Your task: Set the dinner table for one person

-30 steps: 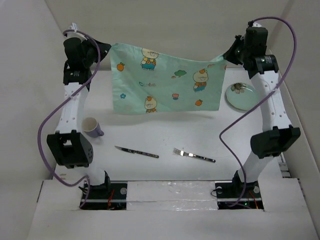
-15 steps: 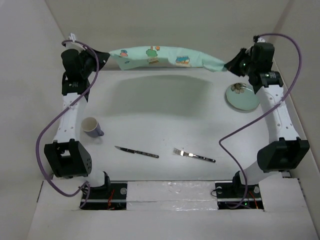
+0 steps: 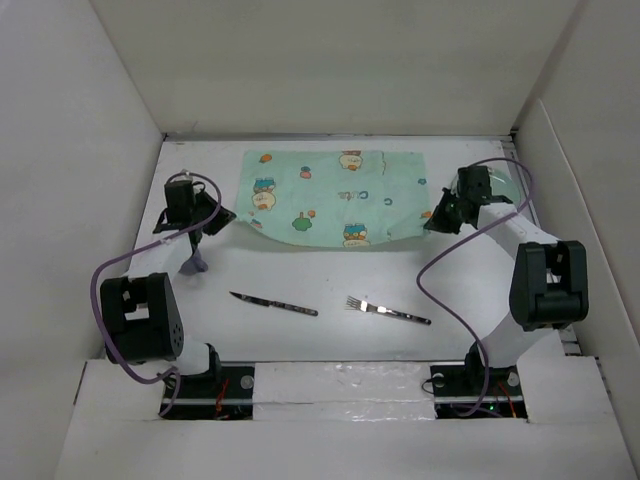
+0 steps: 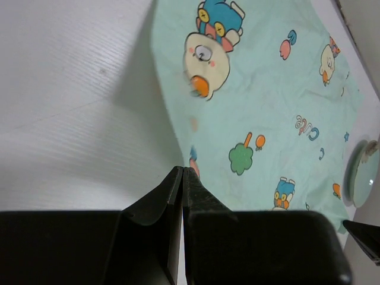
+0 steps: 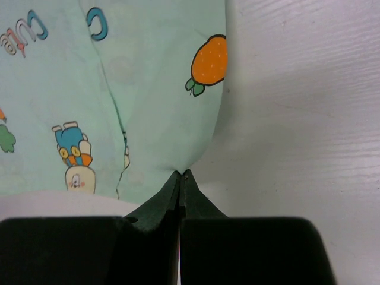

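From above, the placemat (image 3: 335, 195) is seen laid flat toward twelve o'clock on the matte white dinner table (image 3: 330, 275), which is enclosed by walls (image 3: 330, 70). Its near corners are held by the left gripper (image 3: 222, 218) at nine o'clock and the right gripper (image 3: 433, 220) at three, so the spreading step is judged nearly done. In the left wrist view the jaws are pressed together on a cloth corner, and in the right wrist view likewise, that corner possibly a little raised, so release and withdrawal are called for next.

Robot lab test cell, white table (image 3: 330, 275) boxed in by white walls (image 3: 330, 70), left arm (image 3: 140, 315) and right arm (image 3: 545, 285) bolted to a taped board (image 3: 340, 383) at the near edge, purple cables (image 3: 422, 280) trailing
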`<state>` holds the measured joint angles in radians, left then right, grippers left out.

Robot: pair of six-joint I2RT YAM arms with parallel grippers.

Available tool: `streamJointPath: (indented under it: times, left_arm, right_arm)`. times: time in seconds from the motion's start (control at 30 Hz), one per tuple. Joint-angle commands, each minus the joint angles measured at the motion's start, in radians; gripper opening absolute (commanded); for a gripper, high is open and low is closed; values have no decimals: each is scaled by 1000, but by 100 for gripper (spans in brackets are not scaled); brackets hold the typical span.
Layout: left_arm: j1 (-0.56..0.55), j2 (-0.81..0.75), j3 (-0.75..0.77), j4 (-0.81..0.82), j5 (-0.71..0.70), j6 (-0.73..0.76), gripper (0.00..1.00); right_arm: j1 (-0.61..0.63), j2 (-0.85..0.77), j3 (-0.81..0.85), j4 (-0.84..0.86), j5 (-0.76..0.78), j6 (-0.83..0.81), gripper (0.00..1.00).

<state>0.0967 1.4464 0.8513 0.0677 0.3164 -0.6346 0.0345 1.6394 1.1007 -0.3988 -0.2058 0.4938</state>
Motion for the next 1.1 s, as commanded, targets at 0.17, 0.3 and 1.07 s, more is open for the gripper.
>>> streamJointPath:
  times: [0.17,0.3,1.07]
  left_arm:
    - [6,-37,-61,-19,-65,53,0]
    - [6,-108,-116,-61,-83,55,0]
    - [6,-268,-205,-215,-183,85,0]
  right_arm:
    - [5,-69,-119,75,-7,-11,0]
    - [-4,-101,-163,61,-24,-12,0]
    - [-13,-251,-299,-35,6,-40,0]
